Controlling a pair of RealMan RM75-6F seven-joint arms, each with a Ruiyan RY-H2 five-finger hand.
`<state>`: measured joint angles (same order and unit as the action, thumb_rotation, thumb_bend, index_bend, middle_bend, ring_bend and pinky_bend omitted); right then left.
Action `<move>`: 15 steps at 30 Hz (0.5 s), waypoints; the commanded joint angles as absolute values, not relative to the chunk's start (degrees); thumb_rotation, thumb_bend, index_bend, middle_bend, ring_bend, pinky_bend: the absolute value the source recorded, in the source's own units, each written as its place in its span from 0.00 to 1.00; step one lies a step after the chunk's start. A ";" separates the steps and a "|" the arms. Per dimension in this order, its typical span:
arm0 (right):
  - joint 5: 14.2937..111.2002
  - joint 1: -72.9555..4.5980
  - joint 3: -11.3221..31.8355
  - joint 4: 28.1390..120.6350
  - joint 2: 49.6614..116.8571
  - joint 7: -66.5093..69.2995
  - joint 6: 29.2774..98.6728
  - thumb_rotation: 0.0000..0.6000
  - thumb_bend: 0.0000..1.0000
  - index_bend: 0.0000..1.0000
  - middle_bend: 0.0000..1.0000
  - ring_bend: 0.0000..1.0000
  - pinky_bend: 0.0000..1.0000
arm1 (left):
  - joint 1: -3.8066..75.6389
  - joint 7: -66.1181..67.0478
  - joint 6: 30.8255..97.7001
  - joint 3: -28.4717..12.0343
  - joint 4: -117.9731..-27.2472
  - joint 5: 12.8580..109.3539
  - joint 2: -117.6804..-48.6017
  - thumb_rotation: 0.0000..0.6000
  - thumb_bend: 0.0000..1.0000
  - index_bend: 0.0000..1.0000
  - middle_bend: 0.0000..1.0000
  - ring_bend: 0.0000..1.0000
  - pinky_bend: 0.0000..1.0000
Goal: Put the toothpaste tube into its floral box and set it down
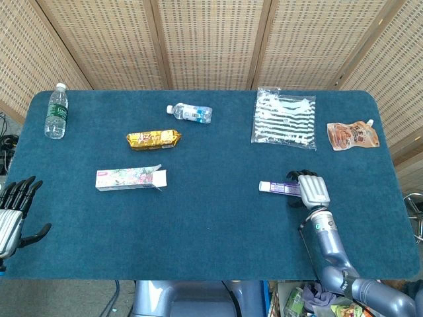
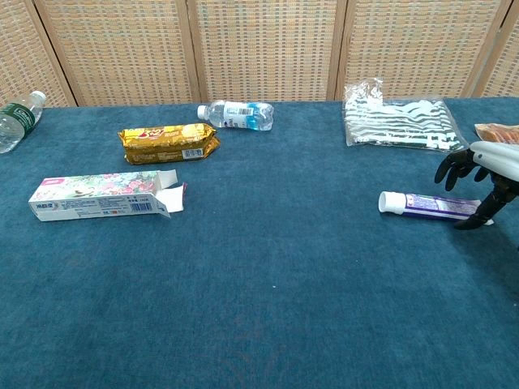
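The toothpaste tube (image 1: 280, 187) (image 2: 430, 205), white-capped with a purple label, lies flat on the right half of the table, cap to the left. My right hand (image 1: 312, 190) (image 2: 484, 177) hovers over its tail end, fingers spread and curved downward, thumb near the tube; nothing is gripped. The floral box (image 1: 130, 179) (image 2: 101, 197) lies flat at the left, its flap open toward the right. My left hand (image 1: 13, 212) hangs open at the table's front left corner, seen only in the head view.
A gold snack pack (image 1: 153, 139), a small lying water bottle (image 1: 190, 112), a larger lying bottle (image 1: 56, 111), a striped plastic bag (image 1: 285, 118) and a brown pouch (image 1: 353, 135) lie across the back of the blue table (image 1: 211, 224).
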<state>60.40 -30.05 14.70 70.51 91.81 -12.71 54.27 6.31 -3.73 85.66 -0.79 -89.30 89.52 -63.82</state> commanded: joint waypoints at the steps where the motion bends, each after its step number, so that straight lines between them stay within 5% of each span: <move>1: 59.48 -30.74 15.04 69.91 92.67 -12.86 53.76 1.00 0.24 0.34 0.38 0.25 0.26 | 6.33 -3.72 85.61 -0.85 -89.30 89.42 -63.82 1.00 0.28 0.00 0.00 0.00 0.00; 15: 57.95 -32.33 14.45 65.77 95.42 -14.22 52.56 1.00 0.26 0.37 0.40 0.26 0.27 | 6.50 -4.34 85.03 -1.25 -89.22 88.49 -63.61 1.00 0.28 0.00 0.00 0.00 0.00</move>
<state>58.10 -32.22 14.56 66.05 95.21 -14.16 52.75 6.50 -4.33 85.03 -1.24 -89.21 88.49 -63.61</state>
